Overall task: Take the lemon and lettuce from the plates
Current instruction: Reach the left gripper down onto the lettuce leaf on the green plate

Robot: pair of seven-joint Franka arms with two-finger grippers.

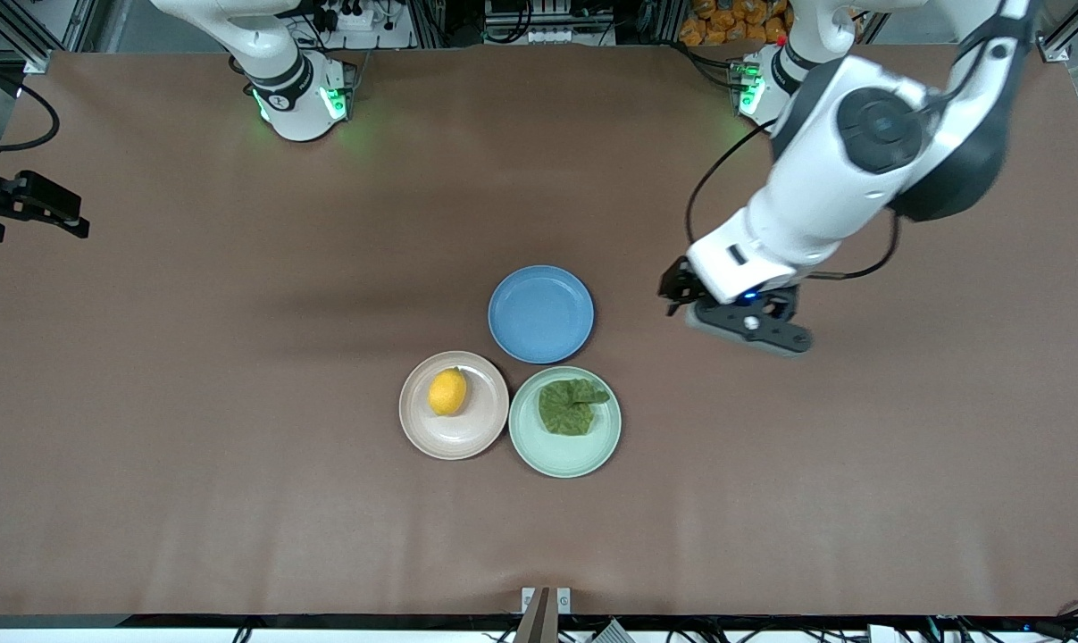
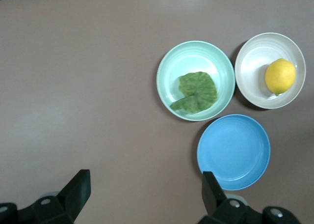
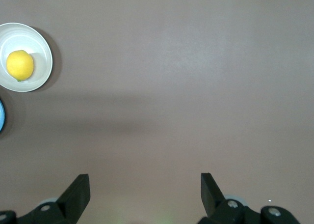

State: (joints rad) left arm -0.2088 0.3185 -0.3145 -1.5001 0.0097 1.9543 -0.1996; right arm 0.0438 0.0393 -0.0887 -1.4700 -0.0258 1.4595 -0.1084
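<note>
The lemon [image 1: 447, 391] lies on the beige-pink plate [image 1: 454, 444]. The lettuce [image 1: 572, 406] lies on the mint green plate [image 1: 565, 462] beside it, toward the left arm's end. My left gripper [image 1: 679, 293] is open and empty over bare table beside the blue plate, toward the left arm's end. The left wrist view shows its open gripper [image 2: 145, 194], the lettuce [image 2: 197, 91], the mint plate [image 2: 171, 67], the lemon [image 2: 280, 75] and the beige plate [image 2: 255, 57]. My right gripper [image 3: 144, 194] is open and empty over bare table; the lemon [image 3: 20, 65] and beige plate [image 3: 41, 44] show far off. It is partly out of the front view.
An empty blue plate [image 1: 540, 313] is close to both plates and lies farther from the front camera; it also shows in the left wrist view [image 2: 233, 152]. My black right gripper juts in at the right arm's end of the brown table [image 1: 235, 446].
</note>
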